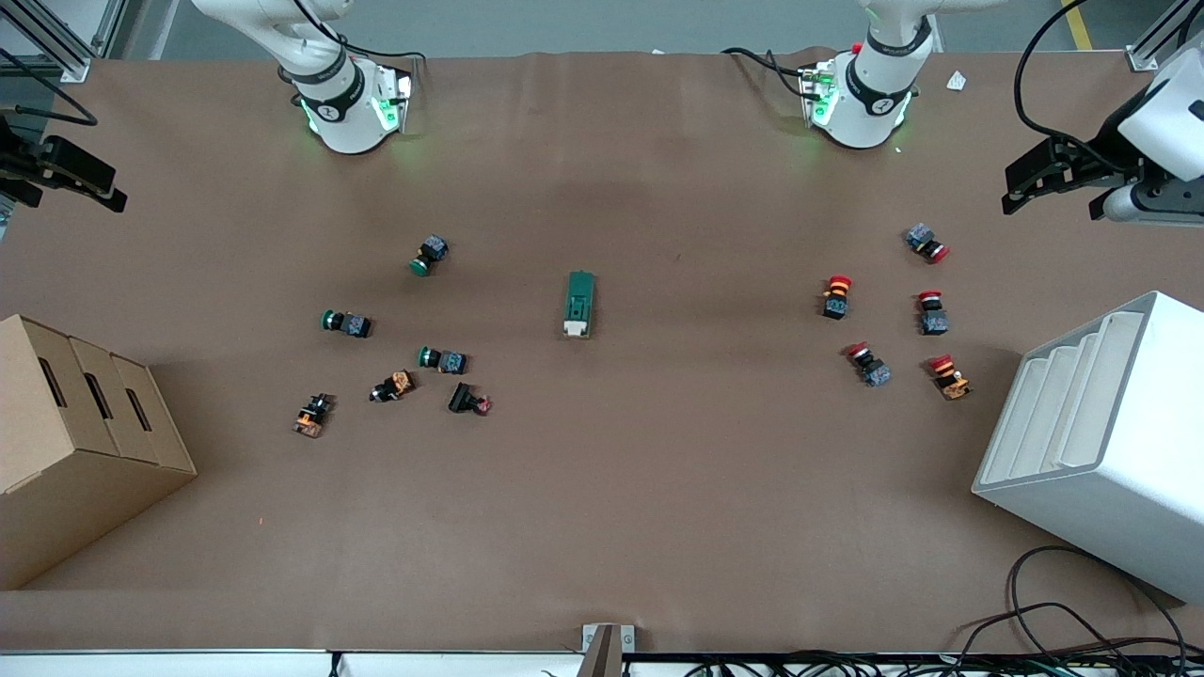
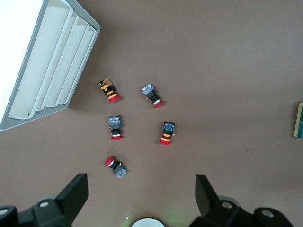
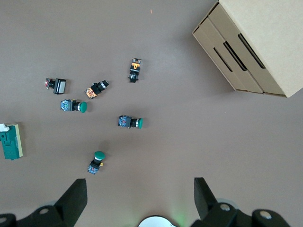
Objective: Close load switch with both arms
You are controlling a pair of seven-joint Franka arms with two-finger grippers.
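The load switch, a dark green block with a white toggle at the end nearer the front camera, lies flat at the table's middle. It also shows at the edge of the left wrist view and of the right wrist view. My left gripper hangs open and empty in the air over the left arm's end of the table, above the red push-buttons. My right gripper hangs open and empty over the right arm's end, above the green push-buttons. Both are well away from the switch.
Several red-capped push-buttons lie toward the left arm's end, beside a white slotted rack. Green-capped and black push-buttons lie toward the right arm's end, beside a cardboard box. Cables lie at the table's near edge.
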